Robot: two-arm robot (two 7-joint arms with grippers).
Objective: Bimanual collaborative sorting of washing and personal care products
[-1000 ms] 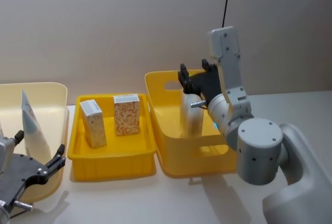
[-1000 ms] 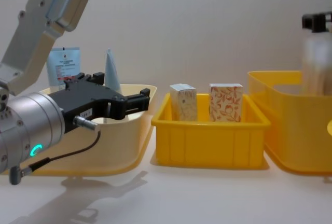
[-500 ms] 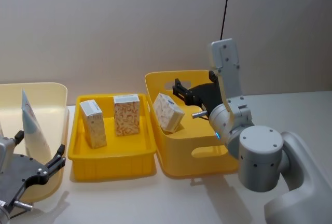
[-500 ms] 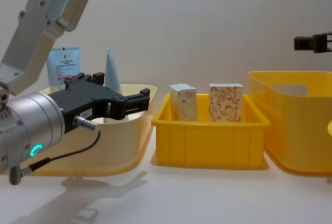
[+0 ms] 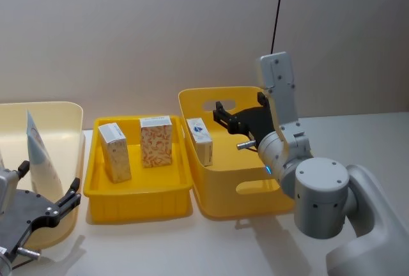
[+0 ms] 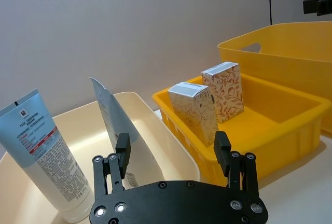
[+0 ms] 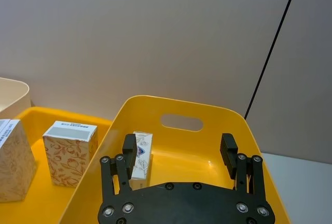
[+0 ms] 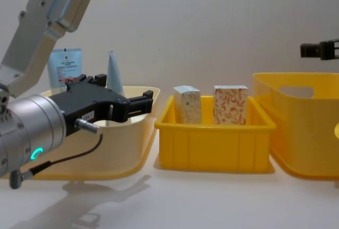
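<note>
Item: white carton (image 5: 200,140), centre-right of the head view; held by the right gripper (image 7: 179,142) a second ago, now standing against the deep yellow bin's (image 5: 223,196) left wall. Right gripper released, fingers spread above the bin (that carton counts as sorted); left gripper (image 6: 172,141) spread, idle at lower left.

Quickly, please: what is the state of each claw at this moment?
Left claw: open, holding nothing.
Right claw: open, holding nothing, above the deep yellow bin.
</note>
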